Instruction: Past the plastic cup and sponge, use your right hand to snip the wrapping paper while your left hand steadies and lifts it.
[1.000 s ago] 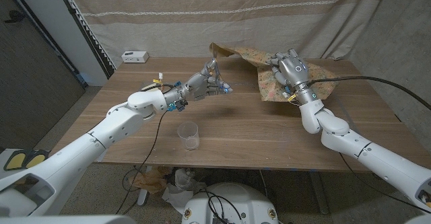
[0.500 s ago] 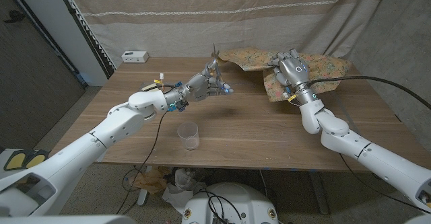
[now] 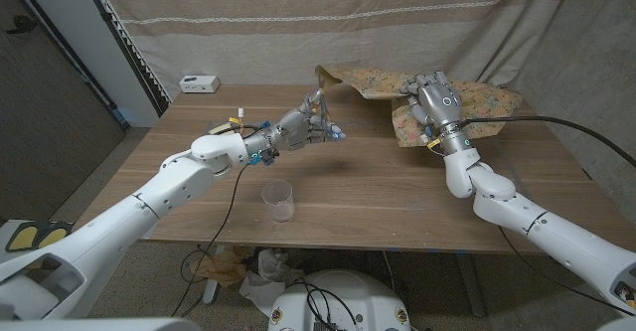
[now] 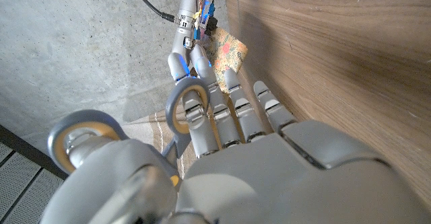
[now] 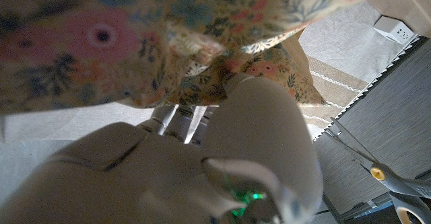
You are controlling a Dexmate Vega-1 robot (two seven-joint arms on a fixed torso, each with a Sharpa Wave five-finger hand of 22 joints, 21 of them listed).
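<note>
We see the floral wrapping paper [image 3: 437, 90] lifted off the far right part of the bench [image 3: 358, 187], bunched in the fingers of the right hand [image 3: 433, 102], while the left hand [image 3: 303, 127] holds the scissors [image 3: 320, 102], its fingers through the grey loops. That is the reverse of what the task assigns. We judge the main risk is the paper tearing or slipping, because it hangs crumpled and slack, so the blades may fold it instead of cutting. The clear plastic cup [image 3: 278, 201] stands near the front edge, well apart from both hands. We cannot make out a sponge, nor whether the blades stand apart; the paper hides the right fingertips.
</note>
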